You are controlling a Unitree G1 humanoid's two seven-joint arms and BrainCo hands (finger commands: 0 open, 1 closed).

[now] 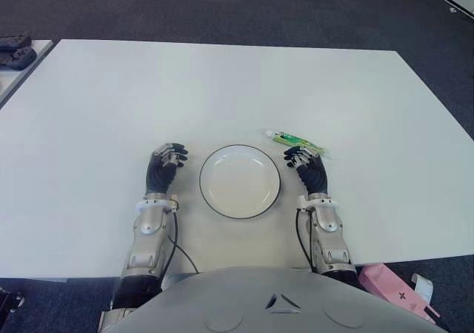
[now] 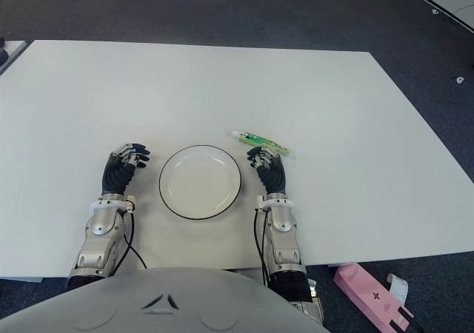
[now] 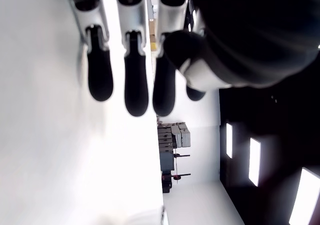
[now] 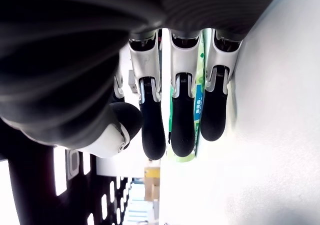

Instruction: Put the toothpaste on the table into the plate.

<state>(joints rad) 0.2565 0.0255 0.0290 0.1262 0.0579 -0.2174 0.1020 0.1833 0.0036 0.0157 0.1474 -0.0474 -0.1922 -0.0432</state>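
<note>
A green and white toothpaste tube [image 1: 295,140] lies flat on the white table [image 1: 222,89], just right of and behind the plate. The round white plate [image 1: 240,180] with a dark rim sits empty between my two hands. My right hand [image 1: 297,156] shows to the plate's right, fingers half curled toward the plate, fingertips [image 4: 183,140] right at the tube and nothing grasped. In the right wrist view the toothpaste tube [image 4: 198,104] shows between and beyond those fingers. My left hand [image 1: 172,153] shows to the plate's left, fingers relaxed and holding nothing.
Dark devices [image 1: 15,50] lie on a separate surface at the far left. A pink box [image 1: 394,290] lies on the floor beyond the table's near right corner. Dark carpet surrounds the table.
</note>
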